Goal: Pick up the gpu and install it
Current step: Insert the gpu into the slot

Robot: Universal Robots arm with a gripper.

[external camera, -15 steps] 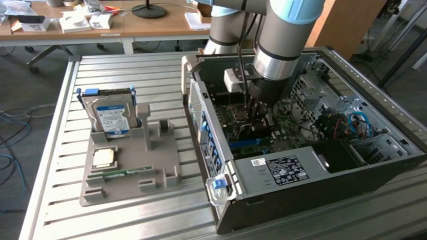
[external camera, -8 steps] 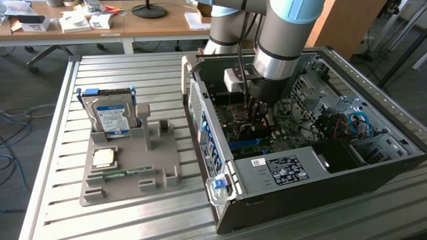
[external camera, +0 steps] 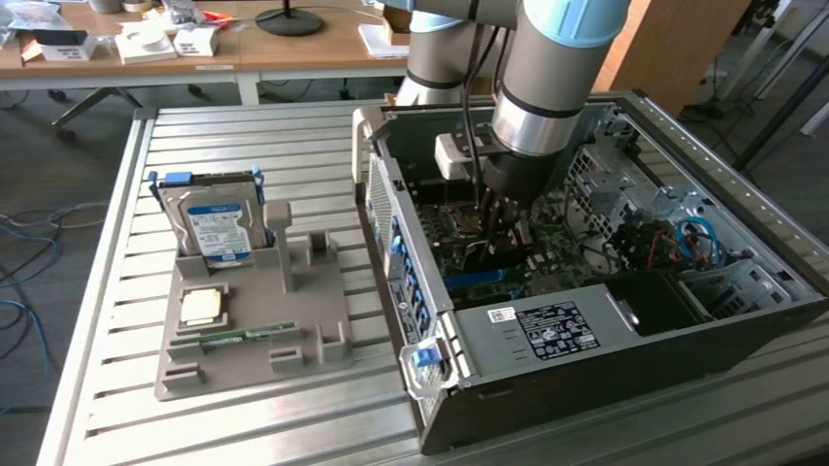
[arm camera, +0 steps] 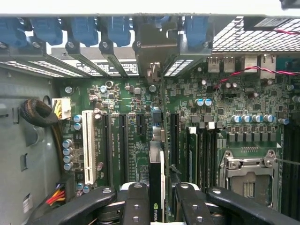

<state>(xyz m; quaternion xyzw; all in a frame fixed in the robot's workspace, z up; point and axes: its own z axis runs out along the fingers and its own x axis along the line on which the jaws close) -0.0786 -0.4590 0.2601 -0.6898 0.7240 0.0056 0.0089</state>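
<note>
Gripper (external camera: 499, 228) sunk deep inside open computer case (external camera: 583, 413) in exterior view, low over motherboard (external camera: 560, 243); grey tray (external camera: 247, 364) with hard drive (external camera: 217, 228) well apart from it, outside case. From wrist view: fingers (arm camera: 137, 204) partway closed, clamped on gpu (arm camera: 156, 180), card edge-on between them, expansion slots (arm camera: 123, 140) just beyond fingertips.

The gpu (arm camera: 156, 180) is black along its edge, with a small green logo. The gripper (arm camera: 161, 188) has glossy black fingers (arm camera: 136, 204). The motherboard (arm camera: 136, 140) is green, dotted with blue-topped capacitors (arm camera: 243, 118); one slot (arm camera: 88, 145) is white. A row of clips (arm camera: 84, 29) is blue. The hard drive (external camera: 217, 228) is silver with a blue label, and the tray (external camera: 259, 320) is plain grey
</note>
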